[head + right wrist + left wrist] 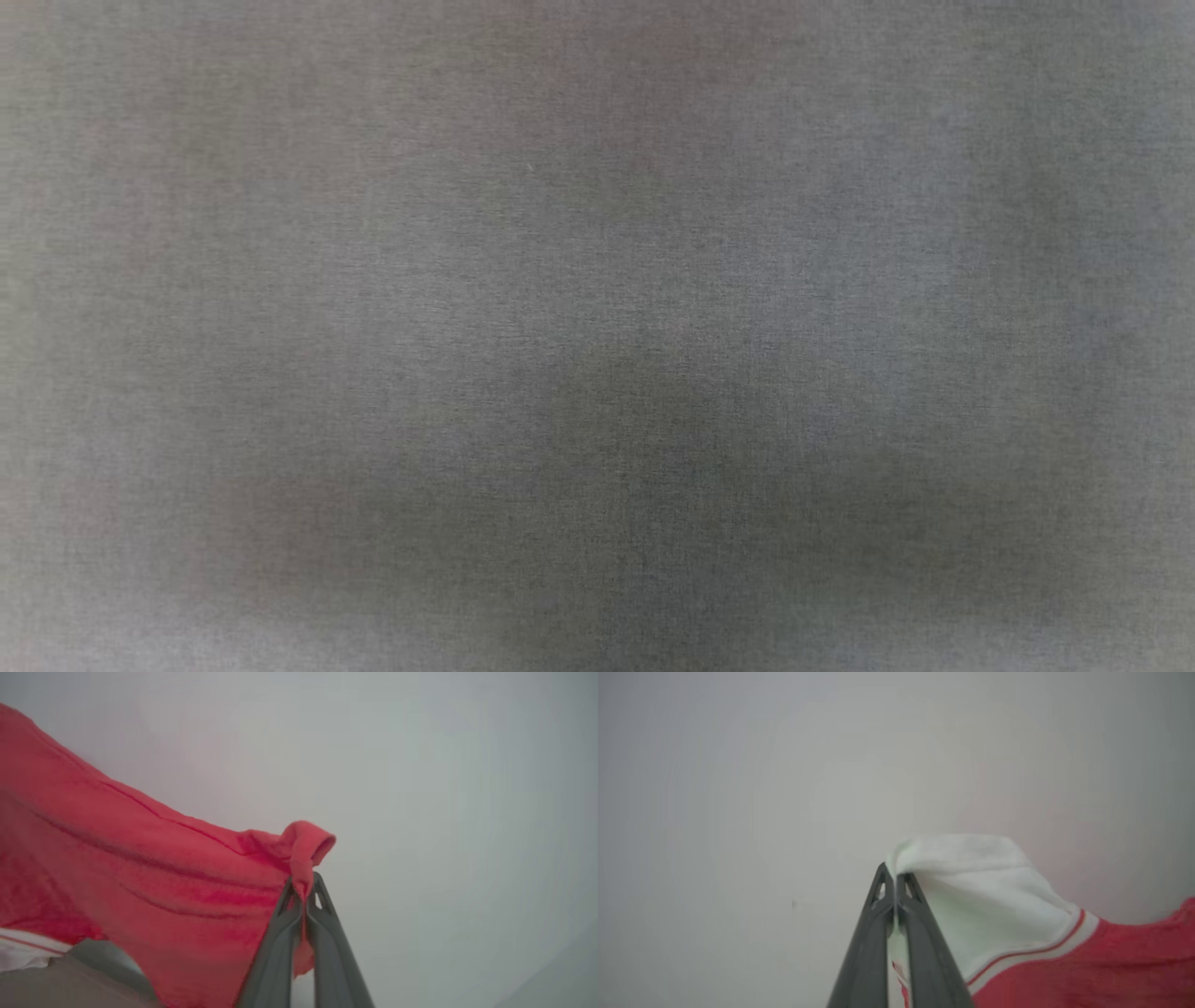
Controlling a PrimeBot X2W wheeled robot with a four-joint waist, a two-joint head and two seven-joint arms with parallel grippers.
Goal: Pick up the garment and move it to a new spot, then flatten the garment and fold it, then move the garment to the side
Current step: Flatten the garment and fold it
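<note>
Pinches the garment (999, 896) at two places. Clamps the left gripper (893, 879) fully closed on the white sleeve, fingertips pressed together, a fold of white cloth bulging over them and a strip of it caught between the fingers lower down. Shows, from the left wrist, the sleeve's red-and-white trim and the red body running off toward that view's right edge. Clamps the right gripper (304, 886) just as tightly on a red corner, a small rolled tuft poking above the tips. Spreads the red body from there across the left of the right wrist view, creased and pulled taut, with a bit of white sleeve at the lower left corner. Seems to hold the cloth off the grey surface (597, 233), though blur leaves that unsure. Cannot place it against any edge or corner of that surface.
</note>
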